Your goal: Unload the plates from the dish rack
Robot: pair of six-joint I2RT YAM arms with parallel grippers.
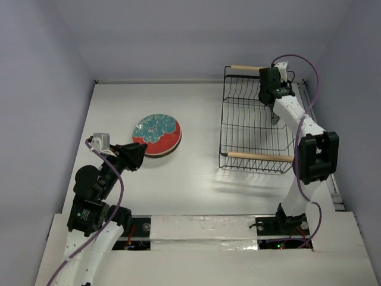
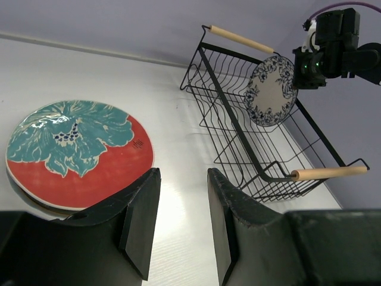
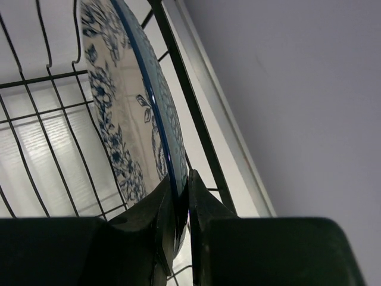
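The black wire dish rack (image 1: 260,157) with two wooden handles stands at the right. A white plate with blue floral pattern (image 2: 271,90) stands on edge at the rack's far right side, held a little above the rack floor. My right gripper (image 3: 181,185) is shut on that plate's rim (image 3: 128,119), reaching down into the rack (image 1: 274,112). A teal-and-red-orange plate (image 1: 156,134) lies flat at left-centre on a low stack; the plates beneath it are mostly hidden. My left gripper (image 2: 181,196) is open and empty, just near-left of that plate (image 2: 74,152).
The rack's wires (image 3: 196,119) run close beside the held plate. Lavender walls enclose the table on three sides, with the right wall close behind the rack. White table surface lies between the plate stack and the rack (image 2: 238,131).
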